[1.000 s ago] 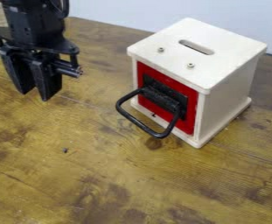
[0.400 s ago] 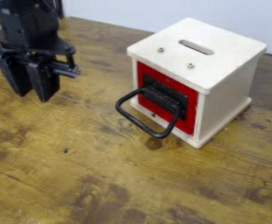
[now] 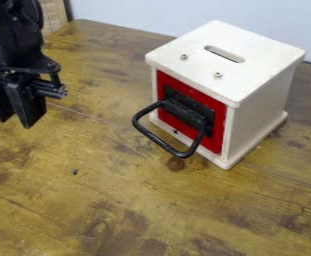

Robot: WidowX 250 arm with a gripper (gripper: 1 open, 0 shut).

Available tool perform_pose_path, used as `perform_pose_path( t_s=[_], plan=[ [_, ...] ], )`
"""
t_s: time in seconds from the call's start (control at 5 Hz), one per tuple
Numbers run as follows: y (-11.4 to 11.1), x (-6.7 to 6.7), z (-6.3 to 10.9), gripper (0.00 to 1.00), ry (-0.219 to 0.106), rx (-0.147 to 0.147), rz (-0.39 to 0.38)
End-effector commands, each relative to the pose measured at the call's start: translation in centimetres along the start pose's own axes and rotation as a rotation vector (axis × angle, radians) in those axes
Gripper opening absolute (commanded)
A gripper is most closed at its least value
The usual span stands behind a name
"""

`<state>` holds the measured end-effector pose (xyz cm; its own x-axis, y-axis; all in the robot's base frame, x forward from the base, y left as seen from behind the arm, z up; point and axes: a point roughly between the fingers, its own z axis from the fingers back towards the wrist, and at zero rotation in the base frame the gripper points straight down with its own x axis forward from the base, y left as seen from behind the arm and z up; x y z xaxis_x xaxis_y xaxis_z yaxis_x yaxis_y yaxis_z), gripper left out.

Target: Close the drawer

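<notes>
At left edge of my view, gripper (image 3: 14, 108) hangs above wooden table (image 3: 104, 190), black fingers (image 3: 28, 104) pointing down, close together with only thin gap between them, nothing pinched. Well apart from it, on right, white box (image 3: 231, 85) sits on tabletop; slot and two screws on its top. Red drawer (image 3: 187, 105) in box's front face looks nearly flush with box; I cannot tell if fully seated. Black loop handle (image 3: 165, 130) juts from drawer front toward me, low end near table.
</notes>
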<state>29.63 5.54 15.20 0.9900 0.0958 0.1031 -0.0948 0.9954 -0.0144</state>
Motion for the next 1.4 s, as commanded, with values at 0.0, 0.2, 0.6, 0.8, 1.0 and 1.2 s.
perform_pose_path(
  t_s=[0.0,0.2,0.6,0.8,1.0,1.2],
  plan=[
    [-0.5,0.8,2.0,0.0,-0.067,0.021,0.001],
    [-1.0,1.0,2.1,0.0,-0.066,0.035,0.001],
    [-2.1,1.3,2.4,0.0,-0.067,0.055,-0.007],
    [-2.1,1.2,2.3,0.0,-0.077,0.053,-0.012],
    [-1.7,0.7,2.0,0.0,-0.089,0.058,-0.003],
    [-0.9,0.4,1.4,0.0,-0.092,0.056,-0.011]
  ],
)
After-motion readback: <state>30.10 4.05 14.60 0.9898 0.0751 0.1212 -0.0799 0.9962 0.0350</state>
